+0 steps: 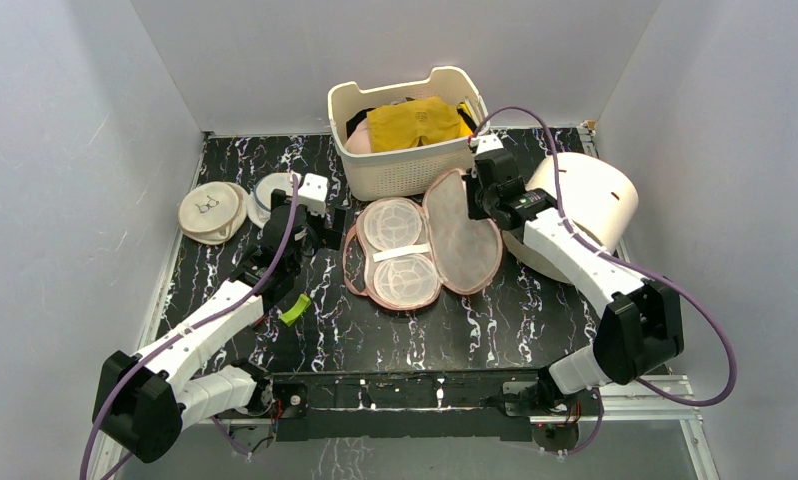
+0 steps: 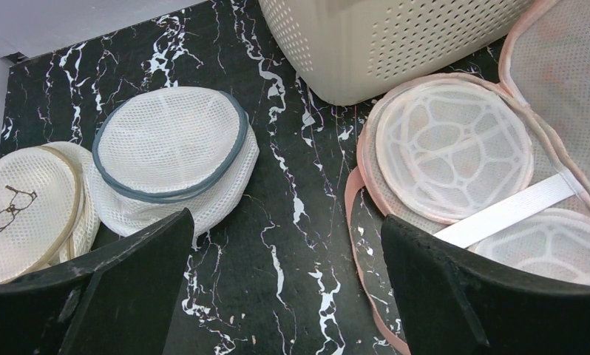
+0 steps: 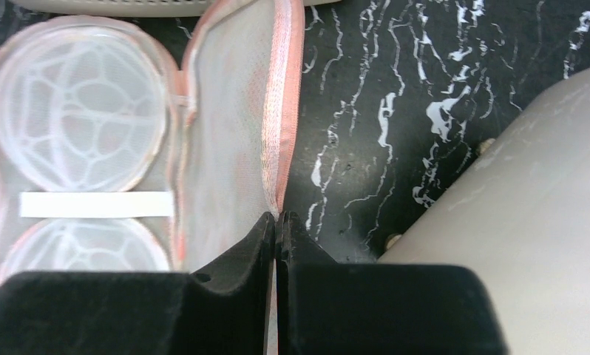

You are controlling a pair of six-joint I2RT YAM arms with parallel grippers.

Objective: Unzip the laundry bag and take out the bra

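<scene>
The laundry bag lies unzipped and spread open like a clamshell on the black marbled table. It shows pale mesh lining with pink edging. Its left half holds two round white mesh cups and a white strap. My right gripper is shut on the pink edge of the bag's right flap, as the right wrist view shows. My left gripper is open and empty over bare table just left of the bag; it also shows in the left wrist view. The mustard-yellow bra lies in the cream basket.
Two round white mesh discs lie at the left rear, close to my left fingers. A white cylindrical tub stands right of my right gripper. A small green clip lies near the left arm. Grey walls enclose the table.
</scene>
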